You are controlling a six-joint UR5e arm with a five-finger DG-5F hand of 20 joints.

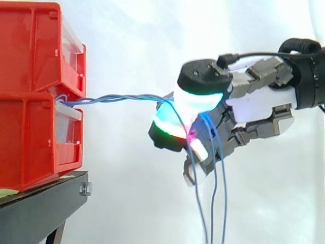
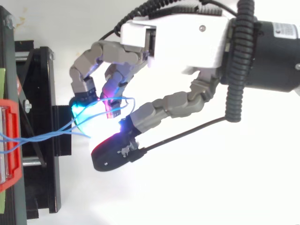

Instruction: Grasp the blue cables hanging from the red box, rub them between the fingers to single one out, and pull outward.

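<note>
"How many red bins (image 1: 30, 51)?"
"I see two, stacked on the left."
"And the blue cables (image 1: 122, 98)?"
"They run from the lower bin (image 1: 30, 147) right to my one hand (image 1: 254, 109), which pinches them. Three of them hang below it."

Brightly and evenly lit in both views. Washed out to near-blank white on the curtain (image 1: 127, 40), with faint grey folds near the top edge in the side view. Glowing cyan, green and magenta at the fingertips (image 1: 170, 124) of the hand (image 1: 254, 109); flaring into a white-cyan patch in the top view, bleeding over the blue cables (image 1: 122, 98) there. Saturated on the red bins (image 1: 30, 91); dark, with little detail, on the black stand (image 1: 40, 203).
</note>
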